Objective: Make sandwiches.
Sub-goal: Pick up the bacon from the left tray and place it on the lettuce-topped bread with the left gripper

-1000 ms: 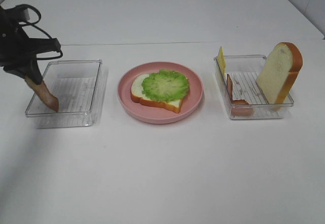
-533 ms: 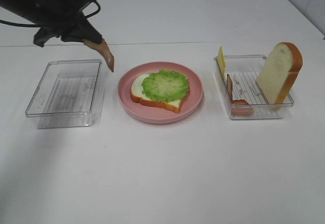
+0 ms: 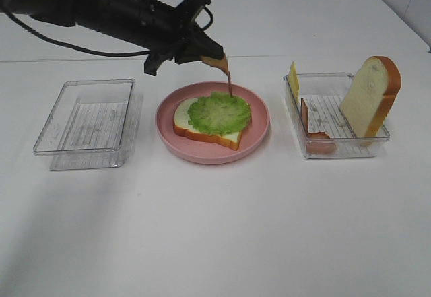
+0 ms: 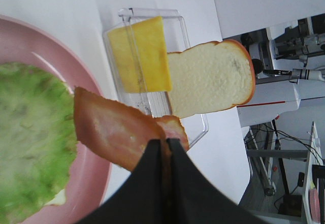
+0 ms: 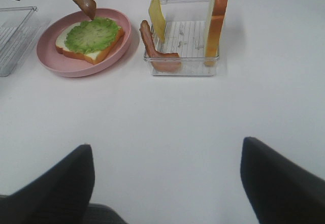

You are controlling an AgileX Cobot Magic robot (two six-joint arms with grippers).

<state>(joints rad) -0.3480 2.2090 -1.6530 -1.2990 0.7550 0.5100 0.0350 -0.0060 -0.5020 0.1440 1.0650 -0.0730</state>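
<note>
A bread slice topped with green lettuce lies on the round pink plate. My left gripper is shut on a brown bacon strip that hangs over the far edge of the lettuce; the strip shows close in the left wrist view. The right tray holds a yellow cheese slice, another bacon strip and an upright bread slice. My right gripper is open and empty, high over the table's front, away from the tray.
A clear plastic tray stands to the left of the plate with nothing in it. The white table stretches wide in front of the plate and trays.
My left gripper has carried the bacon strip up out of the left tray and to the right, and it now hangs over the plate's lettuce. The right arm has not moved.
</note>
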